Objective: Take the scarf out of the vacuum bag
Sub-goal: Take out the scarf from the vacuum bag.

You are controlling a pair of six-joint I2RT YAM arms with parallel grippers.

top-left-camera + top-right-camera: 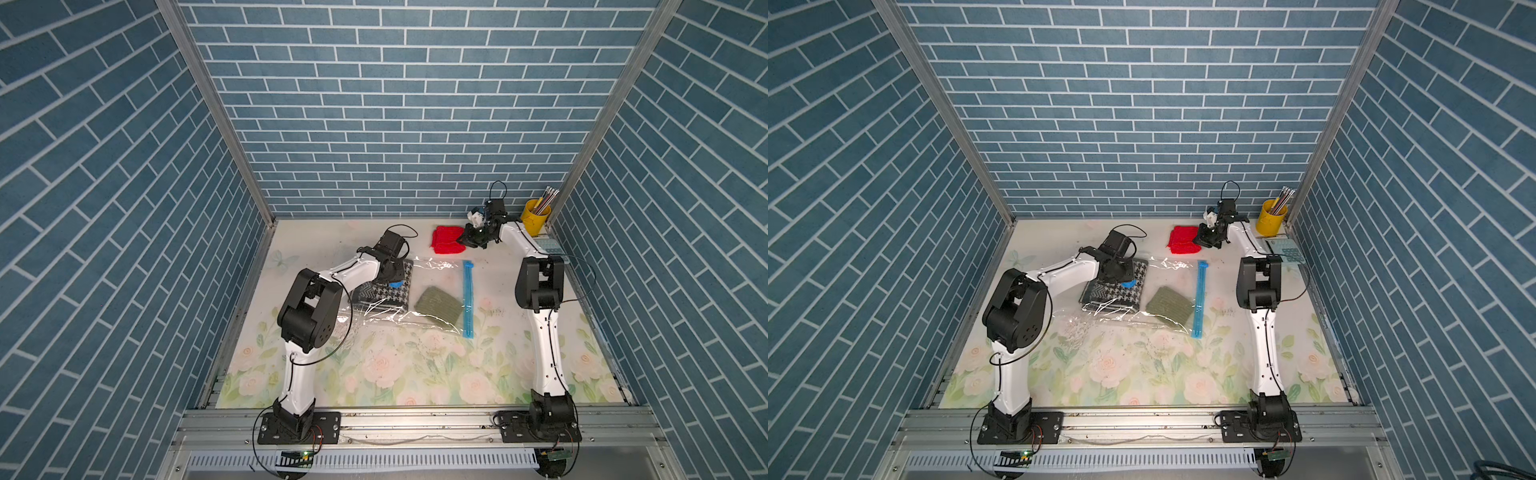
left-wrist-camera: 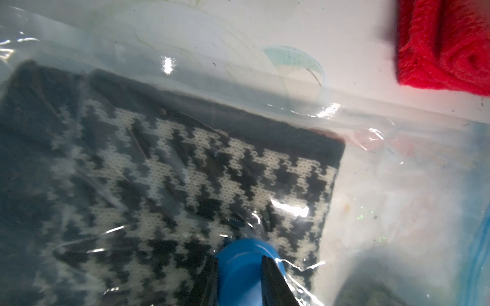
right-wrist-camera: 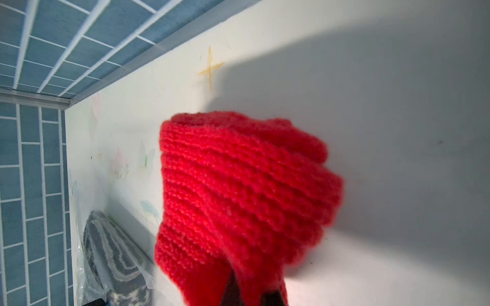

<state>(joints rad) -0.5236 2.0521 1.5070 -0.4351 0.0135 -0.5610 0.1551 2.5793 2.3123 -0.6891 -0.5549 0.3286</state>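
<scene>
One red knit scarf (image 1: 446, 240) is outside the clear vacuum bag (image 1: 436, 272).

The table (image 1: 415, 374) has pink flowers on it. A clear bag (image 1: 440, 274) lies in the middle. A red scarf (image 1: 444, 241) lies near the back edge. A yellow cup (image 1: 535, 218) stands in the back right corner. A flat blue thing (image 1: 550, 247) lies just beside it at the right edge.

The vacuum bag (image 1: 436, 270) is glossy, crinkled clear plastic, its valve cap (image 2: 244, 262) smooth blue plastic. The red scarf (image 3: 238, 190) is coarse, matt knitted cloth.
</scene>
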